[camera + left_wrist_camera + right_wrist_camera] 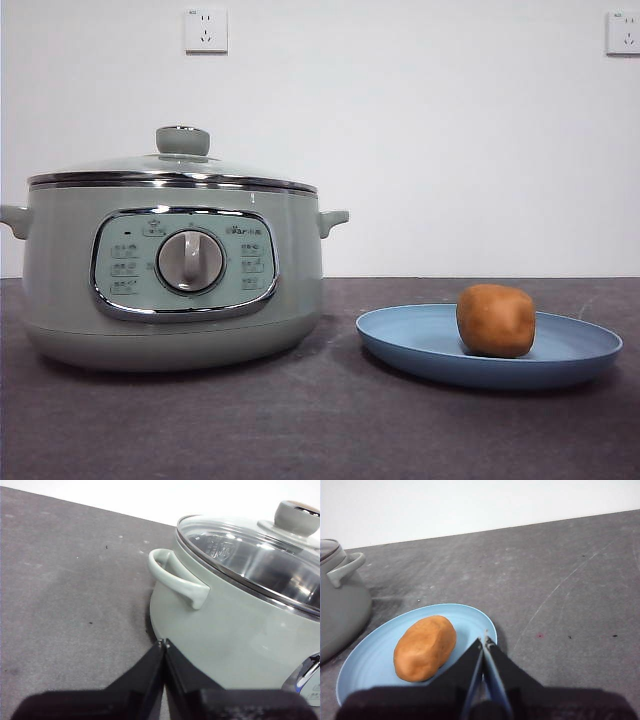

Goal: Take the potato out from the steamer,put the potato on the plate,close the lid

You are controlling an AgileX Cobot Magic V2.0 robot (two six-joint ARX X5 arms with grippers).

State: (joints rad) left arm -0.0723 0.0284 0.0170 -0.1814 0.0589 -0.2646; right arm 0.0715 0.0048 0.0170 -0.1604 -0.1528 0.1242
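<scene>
Already the potato (496, 320) lies on the light-blue plate (400, 340), resting toward the plate's middle and well apart from the steamer (170, 270), which stands on the dark grey table (320, 430) to the plate's side in the front view. On the steamer sits the glass lid (170, 170), its chrome rim seated level on the pot's rim and its pale-green knob (183, 140) upright on top. The chrome-framed front panel with its dial (190, 261) faces the front camera, and a small side handle (333, 219) points toward the plate. Neither arm shows in the front view. The left gripper (164, 642) is held back from the steamer, pointing nearly level toward its handle side, with its two black jaws pressed together and nothing between them. The right gripper (485, 640) is held back, away from the plate and the potato, its jaws likewise pressed together and empty. Behind the table is a white wall carrying two power sockets (205, 30).
</scene>
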